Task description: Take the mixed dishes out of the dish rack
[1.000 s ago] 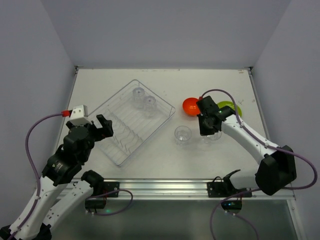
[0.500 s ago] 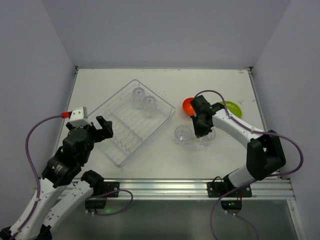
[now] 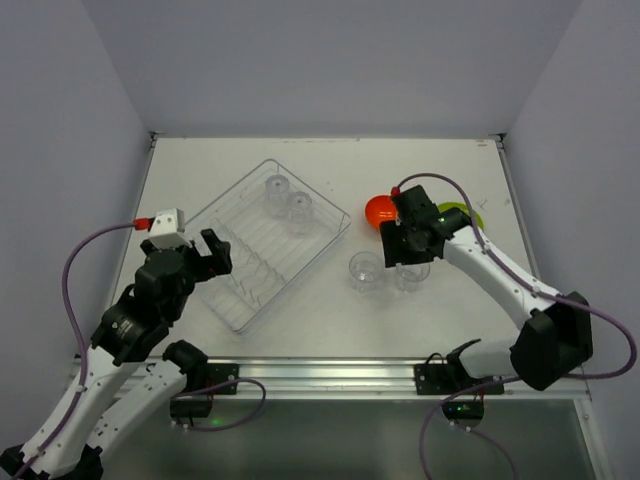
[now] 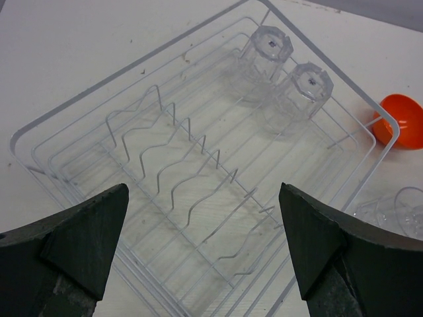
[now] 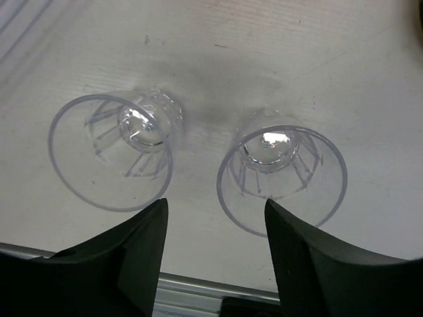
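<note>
Your right gripper [image 5: 215, 206] has its fingers apart, empty, above two tumblers [image 5: 115, 148] [image 5: 281, 172] on the table at 4 o'clock of the dish rack [image 4: 86, 158]. Your left gripper [image 4: 203, 191] gapes wide over the rack; two tumblers [image 4: 268, 49] [image 4: 305, 86] sit at its 1 o'clock end.

I am seeing the bowl [image 3: 379, 211] glowing glossy orange-red and the plate [image 3: 472, 213] showing lime-green. The tumblers [image 5: 281, 152] and the dish rack [image 4: 185, 165] are reading clear, the rack lined with rows of thin pale wavy wires. The tabletop [image 3: 300, 160] is looking off-white with grey smudges.
</note>
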Action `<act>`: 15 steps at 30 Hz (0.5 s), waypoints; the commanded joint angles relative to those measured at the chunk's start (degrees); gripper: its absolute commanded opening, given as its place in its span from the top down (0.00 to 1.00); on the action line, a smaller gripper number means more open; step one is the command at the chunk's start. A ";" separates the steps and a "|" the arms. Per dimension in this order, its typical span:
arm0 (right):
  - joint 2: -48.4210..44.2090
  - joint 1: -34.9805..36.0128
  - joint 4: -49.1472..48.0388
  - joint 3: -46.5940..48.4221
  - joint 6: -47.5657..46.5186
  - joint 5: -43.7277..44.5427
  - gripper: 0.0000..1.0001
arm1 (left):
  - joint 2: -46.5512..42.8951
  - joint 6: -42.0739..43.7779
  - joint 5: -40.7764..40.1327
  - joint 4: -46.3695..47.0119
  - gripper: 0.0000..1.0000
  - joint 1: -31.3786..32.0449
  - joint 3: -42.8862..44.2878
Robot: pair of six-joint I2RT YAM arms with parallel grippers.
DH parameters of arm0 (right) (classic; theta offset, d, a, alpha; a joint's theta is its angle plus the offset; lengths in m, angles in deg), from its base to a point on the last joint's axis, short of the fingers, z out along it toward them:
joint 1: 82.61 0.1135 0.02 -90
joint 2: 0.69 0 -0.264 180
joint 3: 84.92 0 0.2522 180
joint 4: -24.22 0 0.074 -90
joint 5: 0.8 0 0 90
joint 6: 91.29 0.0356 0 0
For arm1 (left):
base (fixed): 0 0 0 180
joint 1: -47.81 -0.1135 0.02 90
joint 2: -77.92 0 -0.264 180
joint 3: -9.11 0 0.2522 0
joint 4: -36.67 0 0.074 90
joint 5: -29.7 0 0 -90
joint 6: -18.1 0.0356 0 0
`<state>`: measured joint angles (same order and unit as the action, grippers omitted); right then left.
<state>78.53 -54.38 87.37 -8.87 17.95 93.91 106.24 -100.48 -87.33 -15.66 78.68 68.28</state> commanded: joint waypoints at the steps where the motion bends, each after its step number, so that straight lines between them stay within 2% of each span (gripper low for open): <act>1: -7.75 0.16 1.50 3.28 -0.61 -1.45 0.36 | 2.35 1.51 1.09 2.53 0.00 -0.11 0.38; 4: -13.03 -0.02 1.50 3.29 -0.61 -0.85 0.25 | 5.25 2.21 2.85 2.36 0.00 -0.11 1.70; 5: -14.34 -0.02 1.33 3.37 -0.61 -0.15 0.15 | 7.17 2.04 4.07 2.18 0.00 -0.02 2.92; 6: -15.58 -0.02 0.98 3.37 -0.35 0.99 0.13 | 8.24 1.69 5.13 2.18 0.00 -0.11 3.72; 8: -20.05 -0.01 -3.48 2.33 -0.35 3.90 0.01 | 11.39 0.81 9.16 3.05 0.00 -0.11 5.99; 13: -31.65 -0.02 -20.51 -5.31 2.20 4.34 0.01 | 20.09 -1.91 17.70 7.53 0.00 -0.11 12.06; 15: -36.67 -0.02 -23.71 -8.47 3.60 5.65 0.01 | 26.33 -2.88 22.44 9.64 0.00 -0.11 15.65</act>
<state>46.62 -54.38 74.67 -13.83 19.27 97.03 127.02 -101.31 -73.80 -12.27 78.68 78.18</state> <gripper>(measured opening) 0.987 0.997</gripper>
